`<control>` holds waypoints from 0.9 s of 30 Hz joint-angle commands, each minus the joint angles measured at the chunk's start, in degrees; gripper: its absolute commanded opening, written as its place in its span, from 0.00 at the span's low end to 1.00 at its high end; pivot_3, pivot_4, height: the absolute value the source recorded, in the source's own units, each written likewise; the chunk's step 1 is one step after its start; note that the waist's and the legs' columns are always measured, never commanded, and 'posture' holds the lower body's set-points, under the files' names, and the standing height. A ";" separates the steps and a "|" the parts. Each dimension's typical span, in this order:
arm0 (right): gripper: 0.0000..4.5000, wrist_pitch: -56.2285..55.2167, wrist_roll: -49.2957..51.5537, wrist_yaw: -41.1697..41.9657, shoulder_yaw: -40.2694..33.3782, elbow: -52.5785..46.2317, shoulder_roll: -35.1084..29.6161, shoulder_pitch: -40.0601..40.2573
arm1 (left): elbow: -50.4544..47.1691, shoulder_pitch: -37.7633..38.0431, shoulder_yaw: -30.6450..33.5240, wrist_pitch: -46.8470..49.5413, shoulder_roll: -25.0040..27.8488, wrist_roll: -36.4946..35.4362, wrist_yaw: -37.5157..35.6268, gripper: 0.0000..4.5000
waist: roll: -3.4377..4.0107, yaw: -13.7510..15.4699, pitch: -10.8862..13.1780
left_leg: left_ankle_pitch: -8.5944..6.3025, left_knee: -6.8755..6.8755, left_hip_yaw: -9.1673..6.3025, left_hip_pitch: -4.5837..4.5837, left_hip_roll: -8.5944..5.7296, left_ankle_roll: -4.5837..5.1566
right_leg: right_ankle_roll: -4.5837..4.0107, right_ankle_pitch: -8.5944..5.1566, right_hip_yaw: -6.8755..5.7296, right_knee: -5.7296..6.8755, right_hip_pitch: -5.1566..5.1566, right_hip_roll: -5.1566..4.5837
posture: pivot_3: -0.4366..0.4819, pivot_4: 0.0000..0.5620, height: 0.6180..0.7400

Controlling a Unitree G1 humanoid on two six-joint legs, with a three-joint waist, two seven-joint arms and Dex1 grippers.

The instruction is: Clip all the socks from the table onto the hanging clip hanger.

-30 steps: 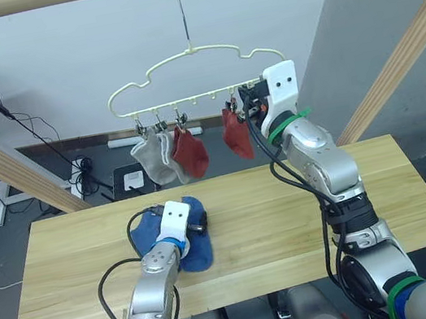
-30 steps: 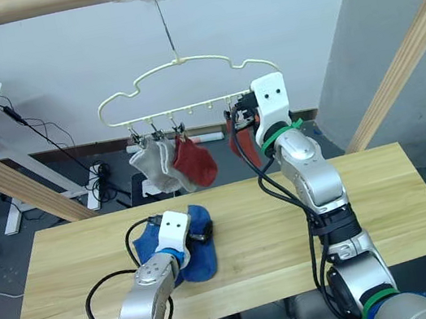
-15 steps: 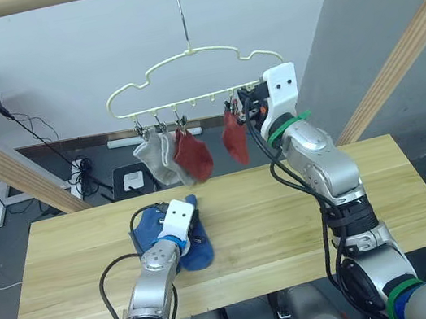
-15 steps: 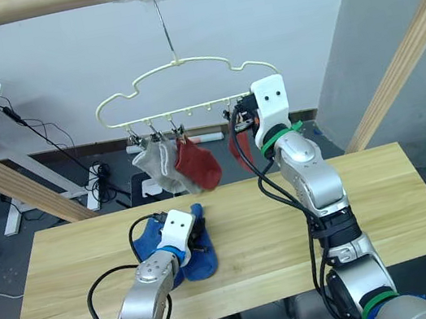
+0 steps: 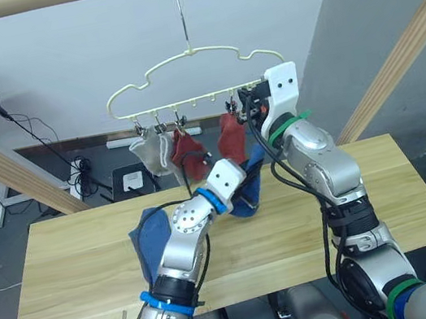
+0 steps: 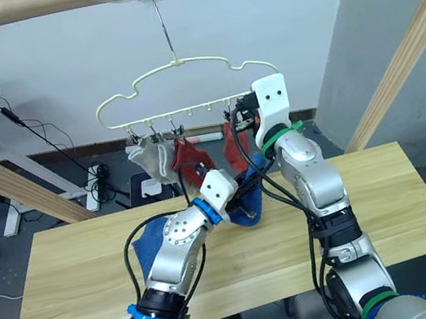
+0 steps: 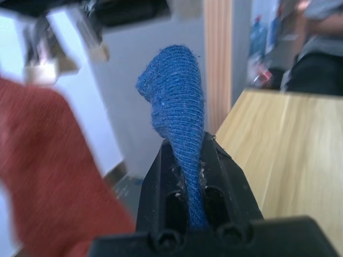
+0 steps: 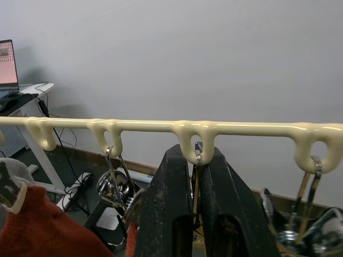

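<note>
I see one blue sock (image 5: 151, 238) left on the table (image 5: 383, 187). My left gripper (image 5: 245, 190), up from there since a second ago, grips the other blue sock (image 7: 179, 128). At twelve o'clock, my right gripper (image 8: 196, 176) pinches a clip (image 8: 196, 160) on the hanger (image 5: 184, 90).

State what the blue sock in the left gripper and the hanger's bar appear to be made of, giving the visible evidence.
Blue sock: soft ribbed knit fabric, matte; fine rows of stitches show. Hanger bar: probably plastic or plastic-coated wire, pale yellow, smooth and slightly glossy with rounded moulded loops.
</note>
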 commanded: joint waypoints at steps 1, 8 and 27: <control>0.00 0.40 0.56 -0.39 -0.44 -2.58 0.14 -0.63 | 3.50 -2.08 0.40 -4.18 -1.23 0.32 0.57 0.00 | 0.00 0.01 0.00 | 0.00 0.01 -0.01 0.00 0.00 0.00 | 0.00 0.00 -0.01 0.00 0.00 0.00 | 0.24 0.47 1.00; 0.00 1.17 0.57 -0.37 -0.65 -3.44 -0.13 -0.27 | 8.88 -4.07 2.27 -9.41 -0.97 1.11 2.89 0.00 | 0.00 0.04 0.00 | 0.00 0.02 0.00 -0.02 -0.02 0.01 | 0.01 0.01 0.00 -0.01 0.00 -0.01 | 0.23 0.47 1.00; 0.00 4.16 0.84 0.27 -0.19 -4.43 -0.14 0.06 | 17.58 -11.27 4.58 -12.51 -2.33 2.80 5.81 0.00 | 0.00 0.04 0.00 | 0.00 0.02 -0.01 -0.03 -0.03 0.01 | 0.02 0.00 -0.03 -0.03 0.01 -0.01 | 0.23 0.47 1.00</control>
